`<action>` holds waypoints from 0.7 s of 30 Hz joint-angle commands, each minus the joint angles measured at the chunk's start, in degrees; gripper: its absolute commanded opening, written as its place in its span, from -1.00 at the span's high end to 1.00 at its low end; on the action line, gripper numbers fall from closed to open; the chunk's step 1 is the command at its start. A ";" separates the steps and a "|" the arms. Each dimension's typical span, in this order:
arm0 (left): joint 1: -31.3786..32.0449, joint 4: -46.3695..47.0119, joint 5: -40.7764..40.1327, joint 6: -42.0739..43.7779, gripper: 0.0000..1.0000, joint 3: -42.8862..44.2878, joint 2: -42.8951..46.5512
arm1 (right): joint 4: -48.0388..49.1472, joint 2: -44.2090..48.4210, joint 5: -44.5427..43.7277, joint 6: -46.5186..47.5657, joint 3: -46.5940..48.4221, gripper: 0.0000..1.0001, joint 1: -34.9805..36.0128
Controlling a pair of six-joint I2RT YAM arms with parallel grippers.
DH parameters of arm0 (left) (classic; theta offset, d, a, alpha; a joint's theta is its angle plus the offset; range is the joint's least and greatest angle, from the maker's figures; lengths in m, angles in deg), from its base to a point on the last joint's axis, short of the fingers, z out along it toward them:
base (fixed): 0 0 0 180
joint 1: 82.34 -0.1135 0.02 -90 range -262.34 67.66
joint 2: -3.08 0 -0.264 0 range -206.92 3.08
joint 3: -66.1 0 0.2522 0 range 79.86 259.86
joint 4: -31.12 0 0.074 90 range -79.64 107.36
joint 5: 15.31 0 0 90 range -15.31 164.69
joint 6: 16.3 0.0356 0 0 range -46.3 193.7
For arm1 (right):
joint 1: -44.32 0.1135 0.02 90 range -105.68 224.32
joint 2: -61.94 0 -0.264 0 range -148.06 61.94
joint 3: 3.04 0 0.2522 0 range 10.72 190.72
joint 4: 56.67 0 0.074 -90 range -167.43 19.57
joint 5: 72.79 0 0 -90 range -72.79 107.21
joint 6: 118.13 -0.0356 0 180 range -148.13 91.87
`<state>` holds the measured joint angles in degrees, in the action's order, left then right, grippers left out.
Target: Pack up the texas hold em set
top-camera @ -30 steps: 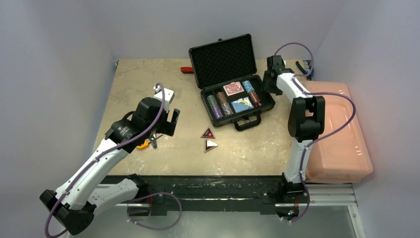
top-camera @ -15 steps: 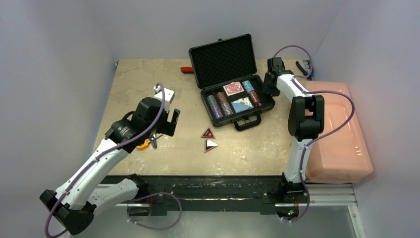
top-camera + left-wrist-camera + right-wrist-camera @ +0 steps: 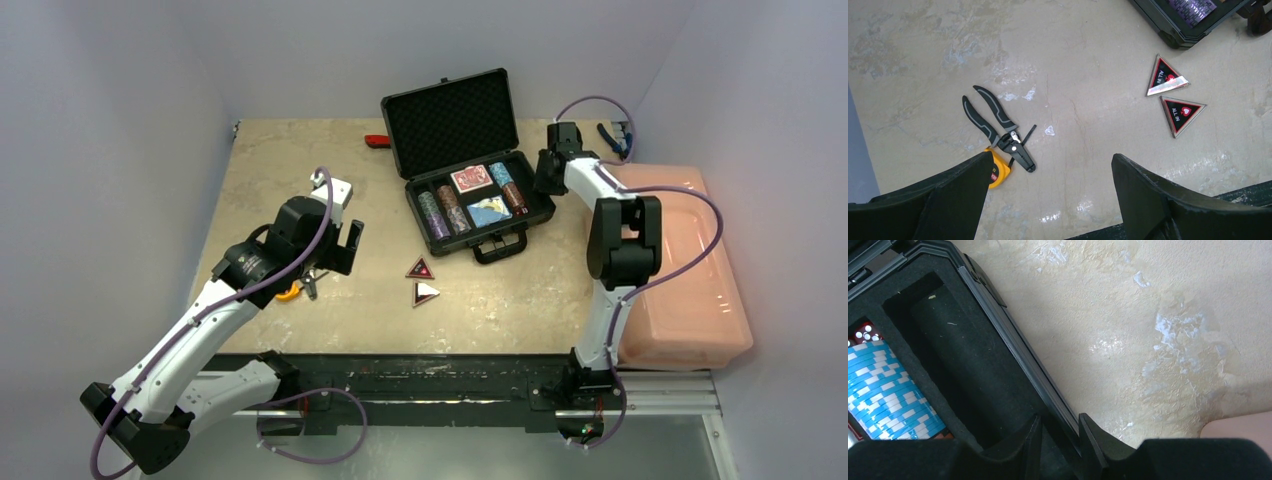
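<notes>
**Two markers out, case open – right hand on the rim**

Left hand (image 3: 1053, 165) hovers over the near-left worktop (image 3: 300, 170), fingers spread wide, holding nothing. Directly under it are the tape measure (image 3: 998, 172) and pliers (image 3: 995, 127), touching each other – not ours, skip.

The two triangular markers (image 3: 1180, 112) lie flat just right of that, nearly touching each other and just short of the briefcase (image 3: 452, 122) handle. My read: light, thin, stiff and glossy. Flat on a hard top there's little to bite, so pinch across two edges near a corner, or nudge one up first.

Further back, the briefcase sits mid-worktop with its lid up. Chip stacks (image 3: 445, 212), red deck (image 3: 471, 179) and blue deck (image 3: 489, 211) are already in the foam. The wrist view shows the rightmost slot (image 3: 963, 365) empty beside the blue chips (image 3: 888, 390).

Right hand (image 3: 1058, 437) is nearly closed, fingers astride the case's right rim and apparently pinching it. The case is rigid and probably heavy when loaded. Close the lid from its top edge and lift by the handle only.
</notes>
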<state>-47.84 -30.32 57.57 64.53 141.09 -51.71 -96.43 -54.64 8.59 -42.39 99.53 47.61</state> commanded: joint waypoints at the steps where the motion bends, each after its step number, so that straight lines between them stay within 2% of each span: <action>1: -0.31 1.01 0.34 0.75 -0.76 0.12 0.56 | -2.32 2.42 8.25 -1.80 -4.01 0.47 2.01; 13: -0.32 1.09 0.43 0.73 -0.76 0.12 0.34 | -1.81 6.06 7.70 -3.68 -10.97 0.49 10.25; 21: -0.30 0.96 0.17 0.73 -0.76 0.12 0.20 | -0.04 7.32 10.82 -6.31 -13.23 0.51 15.98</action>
<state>-47.84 -30.34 57.61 64.53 141.09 -51.71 -94.00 -46.92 8.04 -43.57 88.38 58.10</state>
